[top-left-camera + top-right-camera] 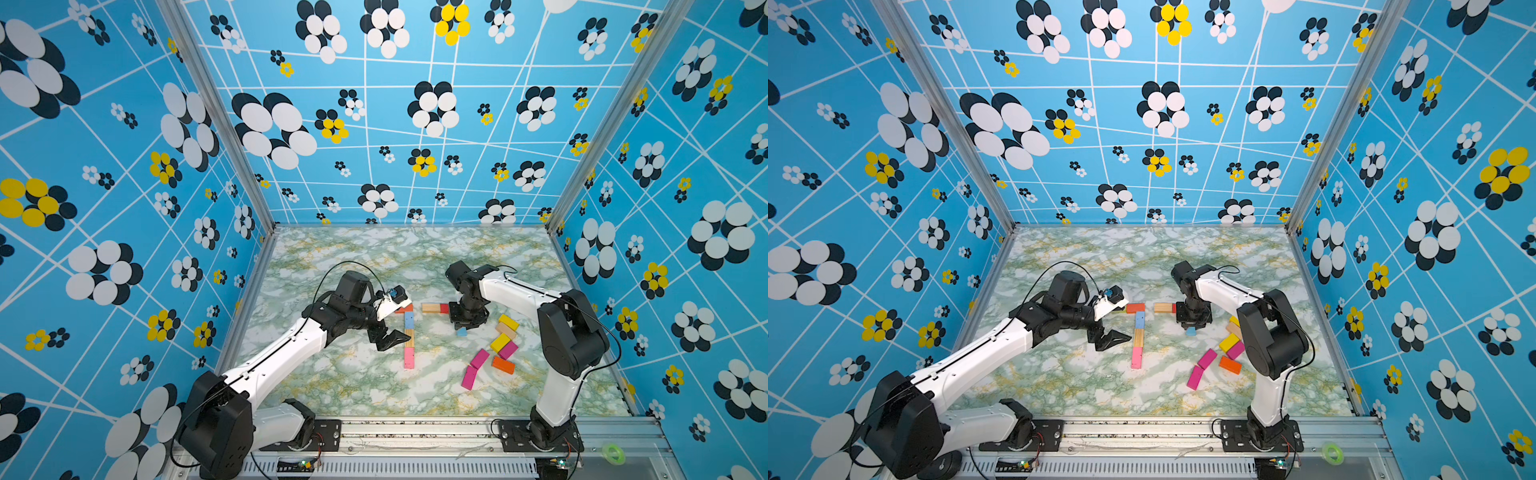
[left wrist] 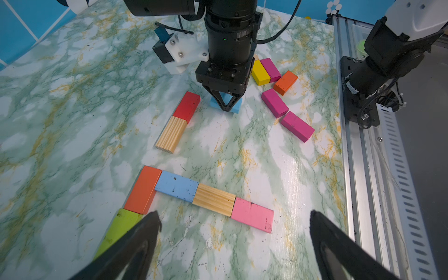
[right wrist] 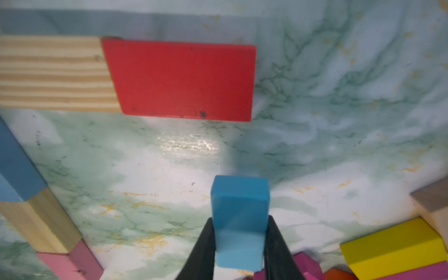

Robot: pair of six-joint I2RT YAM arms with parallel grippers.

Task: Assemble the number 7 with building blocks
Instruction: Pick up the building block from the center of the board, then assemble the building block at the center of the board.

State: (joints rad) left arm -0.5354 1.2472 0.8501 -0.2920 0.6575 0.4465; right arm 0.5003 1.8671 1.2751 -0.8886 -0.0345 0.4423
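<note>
A figure of five building blocks lies flat mid-table: green (image 2: 116,230) and orange (image 2: 143,189) form the bar, light blue (image 2: 177,185), striped wood (image 2: 214,202) and pink (image 2: 252,214) the stem. My left gripper (image 2: 234,214) hovers open beside the stem (image 1: 409,337), with nothing between its fingers. Further right a wood block (image 2: 171,134) and a red block (image 2: 186,106) lie end to end. Beside the red block (image 3: 184,80), my right gripper (image 3: 240,228) is shut on a light blue block (image 3: 240,206), low over the table (image 1: 461,332).
Loose blocks are scattered at the right: yellow (image 1: 500,343), orange (image 1: 503,365), magenta (image 1: 480,358), another magenta (image 1: 469,377) and plain wood (image 1: 505,331). The right arm's elbow (image 1: 569,332) hangs over that side. An aluminium rail (image 1: 415,432) runs along the front edge.
</note>
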